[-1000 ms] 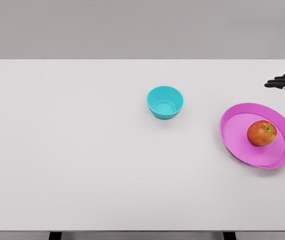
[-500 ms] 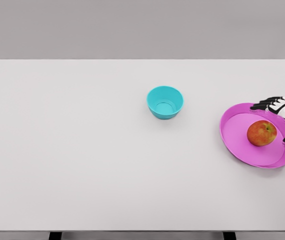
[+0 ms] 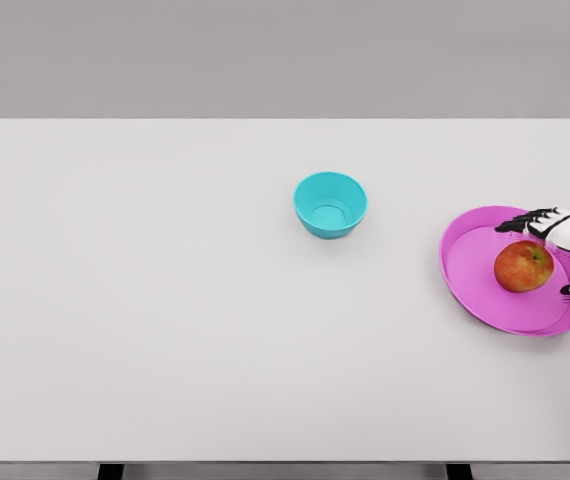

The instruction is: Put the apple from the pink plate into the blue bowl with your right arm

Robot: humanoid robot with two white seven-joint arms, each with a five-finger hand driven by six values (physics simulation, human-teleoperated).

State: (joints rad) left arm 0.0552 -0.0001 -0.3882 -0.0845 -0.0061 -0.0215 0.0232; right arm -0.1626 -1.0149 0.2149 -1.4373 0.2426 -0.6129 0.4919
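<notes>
Red apple [image 3: 523, 267] on pink plate [image 3: 475, 285] at right of white bench [image 3: 165, 320], right robot hand [image 3: 563, 250] spread open around apple's far side, blue bowl [image 3: 330, 204] well apart to left

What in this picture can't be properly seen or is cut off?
- Right robot hand, head view: the picture's right edge cuts off the wrist and arm; only the fingers and part of the palm show.
- Whether the fingers touch the red-yellow apple on the round pink plate: too small to tell.
- Left robot hand: not in view.
- Table legs: cut off by the bottom edge.
</notes>
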